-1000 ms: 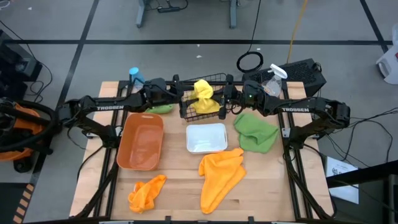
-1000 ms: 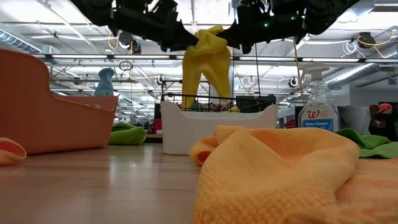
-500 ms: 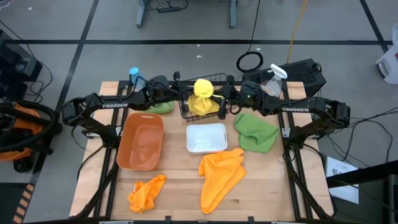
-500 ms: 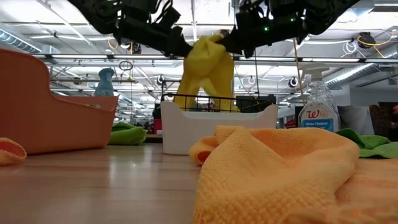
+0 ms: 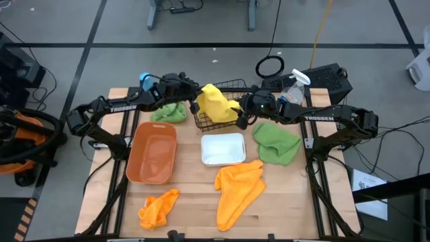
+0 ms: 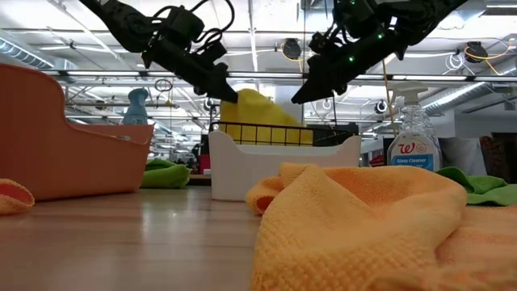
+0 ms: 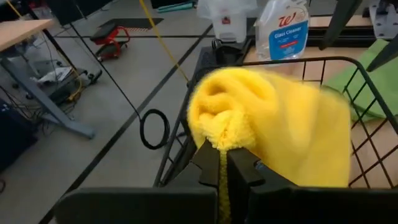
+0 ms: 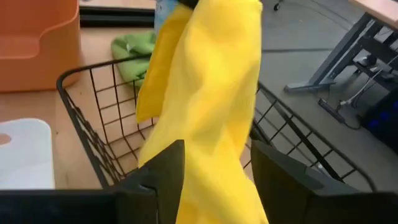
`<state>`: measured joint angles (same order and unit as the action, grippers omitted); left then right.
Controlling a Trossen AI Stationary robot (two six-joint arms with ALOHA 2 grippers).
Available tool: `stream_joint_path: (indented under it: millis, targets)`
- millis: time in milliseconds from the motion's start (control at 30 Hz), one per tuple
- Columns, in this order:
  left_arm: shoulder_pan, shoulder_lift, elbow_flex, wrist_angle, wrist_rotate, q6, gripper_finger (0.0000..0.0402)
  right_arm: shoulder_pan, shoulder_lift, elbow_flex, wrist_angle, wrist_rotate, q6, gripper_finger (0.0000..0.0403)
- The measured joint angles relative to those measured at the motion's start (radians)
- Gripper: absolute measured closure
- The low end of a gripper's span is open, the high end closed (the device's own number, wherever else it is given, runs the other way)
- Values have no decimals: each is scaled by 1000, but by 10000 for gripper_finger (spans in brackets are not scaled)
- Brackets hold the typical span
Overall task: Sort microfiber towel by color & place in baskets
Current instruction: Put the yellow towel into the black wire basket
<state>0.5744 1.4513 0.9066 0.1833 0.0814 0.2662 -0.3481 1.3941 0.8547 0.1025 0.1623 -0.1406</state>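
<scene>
— Two grippers at the black wire basket [image 5: 213,118]; what has each got?
— Left gripper [image 7: 222,167] is pinched tight on the yellow towel [image 5: 216,104], which drapes over the basket's rim (partly inside). Right gripper [image 8: 214,163] stands spread, towel hanging between its fingers, ungripped.
— The other baskets?
— White bin [image 5: 223,148] just in front, orange tub [image 5: 152,152] toward the left arm.

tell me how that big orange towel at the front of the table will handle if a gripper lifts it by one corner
Probably floppy: the orange towel lies in soft folds, so it would likely hang and trail. It looks light for its bulk. Its nubby weave should grip well rather than slip.
</scene>
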Motion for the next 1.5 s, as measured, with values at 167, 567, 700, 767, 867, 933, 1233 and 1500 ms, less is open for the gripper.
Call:
stream_joint_path:
  millis: [167, 567, 700, 767, 867, 933, 1233, 1500]
  targets:
    - [18, 16, 0, -22, 4, -44, 398, 0, 0, 0, 0, -8, 22, 215]
    - [32, 59, -1, -25, -2, -55, 264, 2, 0, 0, 3, -10, 42, 209]
    - [32, 16, 41, -157, -2, -79, 196, 3, 0, 0, -35, -11, 54, 209]
    - [32, -6, 103, -316, 9, -83, 168, 3, 0, 0, -59, -11, 66, 209]
    - [32, -20, 186, -472, 11, -58, 140, 3, 0, 0, -81, -11, 72, 209]
    - [31, -24, 221, -479, 13, -54, 131, 3, 0, 0, -85, -25, 87, 209]
    - [-2, 2, 251, -488, 21, -40, 190, 29, -1, 0, -180, -148, 156, 209]
    - [1, 155, 251, -391, 11, -23, 362, 76, -1, 0, -216, -149, 155, 209]
